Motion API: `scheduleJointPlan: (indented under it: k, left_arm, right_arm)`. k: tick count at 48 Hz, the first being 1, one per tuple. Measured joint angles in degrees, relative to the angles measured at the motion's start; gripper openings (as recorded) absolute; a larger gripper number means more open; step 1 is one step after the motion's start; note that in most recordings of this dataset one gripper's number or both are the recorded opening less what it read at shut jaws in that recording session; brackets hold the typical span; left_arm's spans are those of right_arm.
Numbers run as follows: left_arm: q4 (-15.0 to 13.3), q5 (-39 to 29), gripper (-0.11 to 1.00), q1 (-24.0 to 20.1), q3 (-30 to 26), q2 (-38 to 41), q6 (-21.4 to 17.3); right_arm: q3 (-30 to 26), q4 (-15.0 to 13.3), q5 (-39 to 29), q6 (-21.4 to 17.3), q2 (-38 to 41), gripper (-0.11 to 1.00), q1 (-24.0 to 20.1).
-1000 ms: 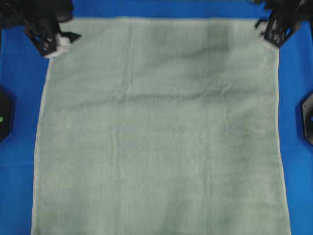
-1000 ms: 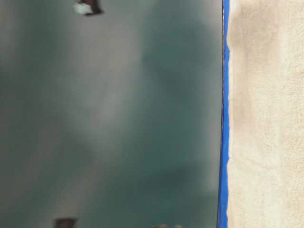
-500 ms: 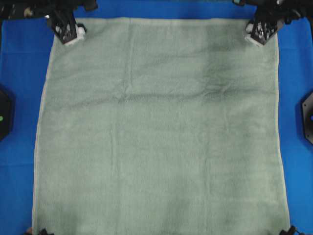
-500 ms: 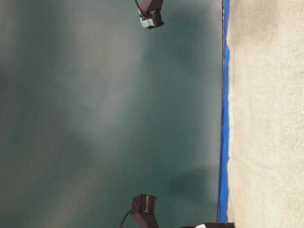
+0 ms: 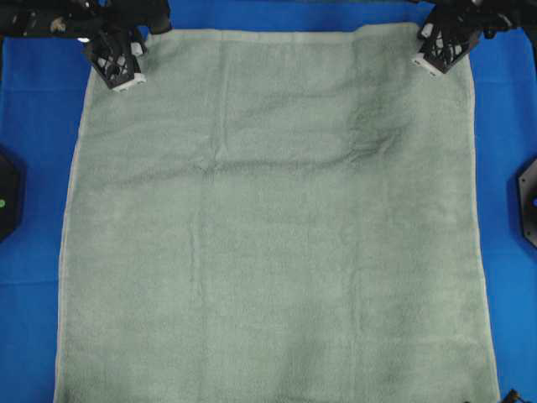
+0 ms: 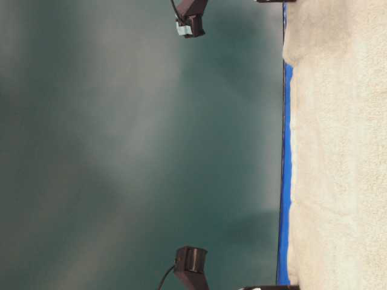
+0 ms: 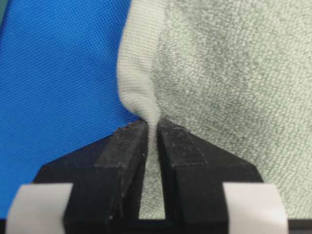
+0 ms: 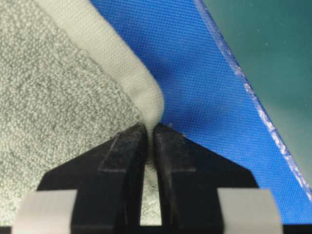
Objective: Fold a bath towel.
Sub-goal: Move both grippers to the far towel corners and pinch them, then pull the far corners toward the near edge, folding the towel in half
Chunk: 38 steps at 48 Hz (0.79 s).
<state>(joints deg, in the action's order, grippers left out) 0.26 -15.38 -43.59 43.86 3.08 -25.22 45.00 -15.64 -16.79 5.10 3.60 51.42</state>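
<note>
surface: blue cloth point(image 5: 33, 126) | on it: bath towel point(image 5: 277, 235), spread flat, covering most

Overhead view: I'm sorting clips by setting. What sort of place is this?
Probably a lab robot workbench, not a home: a blue cloth covers the table, a bath towel lies spread flat, and the left pincer and right pincer each pinch a corner.
</note>
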Motion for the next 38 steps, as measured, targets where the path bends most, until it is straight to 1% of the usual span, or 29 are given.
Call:
scheduleJointPlan:
  k: [5, 11, 16, 23, 27, 30, 34, 36, 38]
  left_arm:
    - [0.0, -3.25, 0.06, -0.09, -0.62, -2.99, -0.18]
    - [0.0, -8.0, 0.06, 0.0, -3.6, -8.96, -0.53]
    - [0.26, -11.78, 0.06, -0.79, -6.68, -12.66, -0.79]
    - [0.26, -16.96, 0.06, -2.64, -10.72, -15.12, -0.97]
    - [0.35, -19.42, 0.06, -2.99, -12.22, -16.08, -0.7]
    - [0.26, -21.09, 0.06, -2.55, -12.48, -17.05, -0.26]
    - [0.26, -23.03, 0.06, -1.05, -11.87, -18.9, 0.53]
    - [0.18, -23.99, 0.06, 0.35, -11.07, -20.21, 1.85]
    - [0.18, -24.96, 0.06, 2.46, -9.76, -21.88, 4.04]
  right_arm:
    - [0.44, 0.09, -2.55, -0.09, -2.37, 0.07, 0.35]
    - [0.0, 0.09, -4.39, -0.62, -7.82, 0.07, 0.97]
    - [-1.23, -0.18, -6.68, -1.32, -12.22, 0.07, 1.49]
    - [-3.6, -0.88, -10.99, -1.49, -16.61, 0.07, 1.93]
    - [-4.75, -0.88, -13.45, -1.67, -18.63, 0.07, 1.93]
    - [-4.83, -0.7, -15.56, -1.93, -20.48, 0.07, 1.85]
    - [-3.87, 0.26, -18.02, -3.16, -23.47, 0.07, 0.44]
    - [-2.72, 1.05, -19.42, -4.22, -25.66, 0.07, -1.05]
    - [-1.41, 1.85, -20.83, -5.71, -28.3, 0.07, -3.25]
